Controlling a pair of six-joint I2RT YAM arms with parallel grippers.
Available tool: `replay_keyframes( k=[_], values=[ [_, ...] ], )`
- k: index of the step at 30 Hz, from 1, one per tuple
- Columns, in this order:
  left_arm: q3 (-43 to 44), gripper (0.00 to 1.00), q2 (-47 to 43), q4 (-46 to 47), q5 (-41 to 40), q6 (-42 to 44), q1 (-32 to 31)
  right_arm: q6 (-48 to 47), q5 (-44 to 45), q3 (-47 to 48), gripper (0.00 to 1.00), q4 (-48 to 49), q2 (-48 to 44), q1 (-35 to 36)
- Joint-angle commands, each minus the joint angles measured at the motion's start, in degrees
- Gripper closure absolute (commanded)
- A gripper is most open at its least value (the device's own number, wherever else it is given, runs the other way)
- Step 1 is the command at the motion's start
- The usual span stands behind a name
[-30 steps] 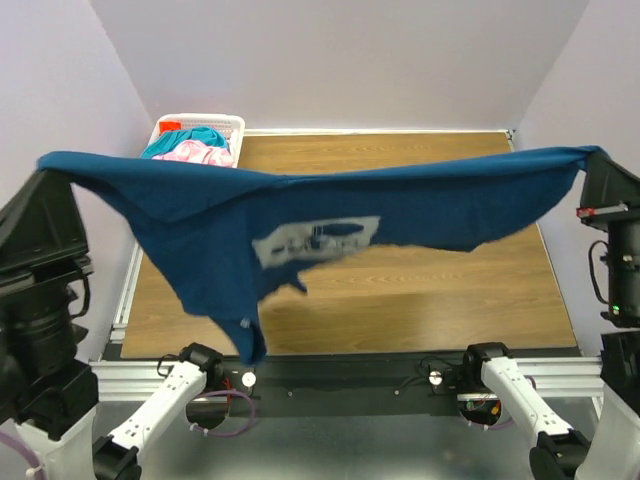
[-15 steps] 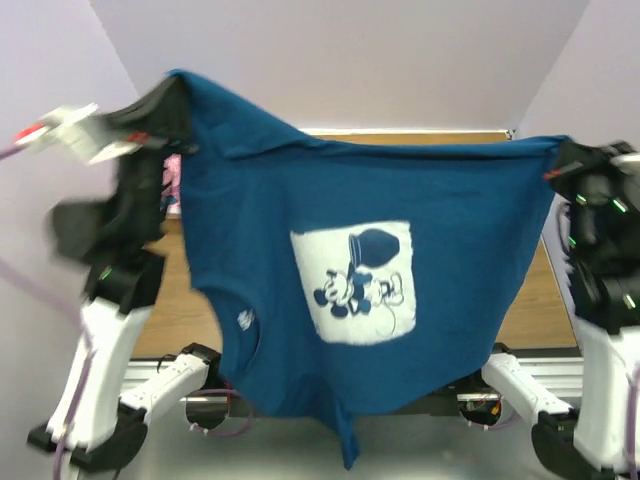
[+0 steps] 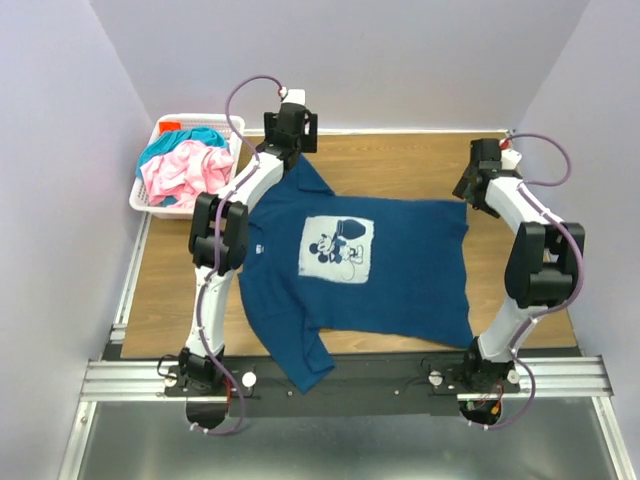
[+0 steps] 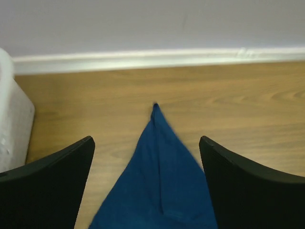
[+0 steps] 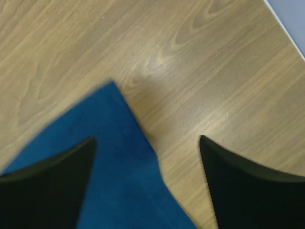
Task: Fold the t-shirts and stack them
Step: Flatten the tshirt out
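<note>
Only the top view shows the whole table; the dark blue t-shirt lies flat at centre, print up, collar toward 9 o'clock; the basket at 10 o'clock holds 2 tees, the pink t-shirt and the teal t-shirt; wrist views show the left gripper spread wide over a sleeve tip and the right gripper spread over a hem corner, neither gripping.

Pale lilac walls enclose a wood-grain table fronted by an aluminium rail.
</note>
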Motion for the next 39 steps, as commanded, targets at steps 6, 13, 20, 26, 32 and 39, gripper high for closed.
replay_keyframes(
  k=[6, 13, 20, 26, 32, 39],
  values=[
    [-6.1, 0.02, -13.9, -3.2, 2.6, -4.9, 0.0, -3.2, -8.4, 3.2, 0.0, 2.5, -4.0, -1.2],
    [-30.1, 0.02, -28.7, 2.1, 5.5, -10.2, -0.4, -6.8, -22.0, -2.2, 0.0, 3.2, -6.4, -1.2],
    [-41.3, 0.02, -30.3, 4.2, 10.6, -13.8, -0.4, -6.8, -31.1, -4.6, 0.0, 4.9, -3.0, -1.1],
    [-38.6, 0.02, -22.7, 2.8, 13.7, -14.2, -0.4, -7.3, -33.8, -2.3, 0.0, 5.5, 3.3, -0.9],
    [-33.8, 0.02, -17.0, -0.9, 13.2, -15.0, -0.3, -7.7, -29.8, -1.3, 0.0, 5.6, 7.0, -0.9],
    [-28.0, 0.02, -10.5, -4.3, 15.0, -15.9, 1.0, -7.0, -27.1, 0.8, 0.0, 5.4, 13.0, -1.0]
  ],
)
